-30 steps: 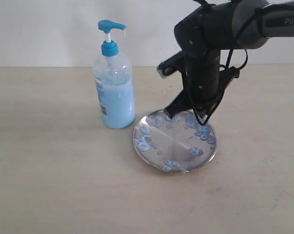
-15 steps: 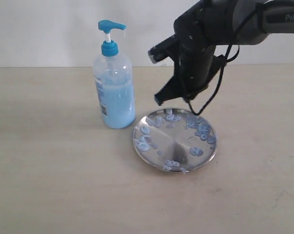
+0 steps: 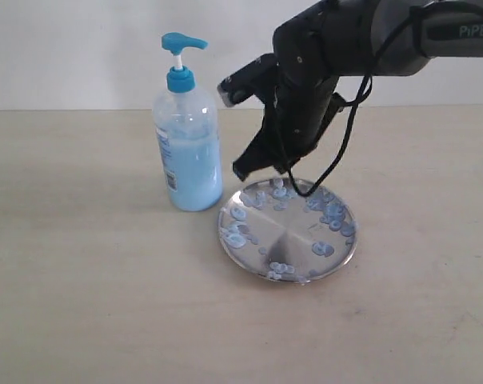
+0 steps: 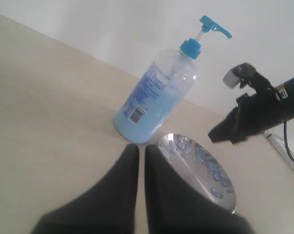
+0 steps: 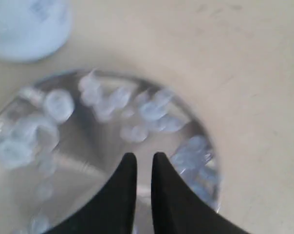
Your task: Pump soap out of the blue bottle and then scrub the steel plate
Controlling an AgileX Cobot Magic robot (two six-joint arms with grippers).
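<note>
The blue bottle (image 3: 188,152) stands upright at centre left, about half full of pale soap (image 3: 195,178), its pump head (image 3: 182,42) up. To its right lies the steel plate (image 3: 288,236), speckled with bluish blobs (image 3: 331,216). My right gripper (image 3: 243,170) hangs just above the plate's far left rim, beside the bottle, shut with nothing between its fingers; the right wrist view shows it (image 5: 141,158) over the plate (image 5: 83,146). My left gripper (image 4: 137,148) is shut and empty, held back from the bottle (image 4: 156,97) and plate (image 4: 198,168), and stays outside the exterior view.
A pale wooden tabletop (image 3: 81,296) runs to a white wall (image 3: 81,48) behind. The right arm's black body and looping cable (image 3: 337,160) hang over the plate's far side. The bottle's base (image 5: 30,24) shows close beside the plate in the right wrist view.
The right gripper has risen off the plate's far side and swung up and left toward the bottle. Bottle and plate have not moved.
</note>
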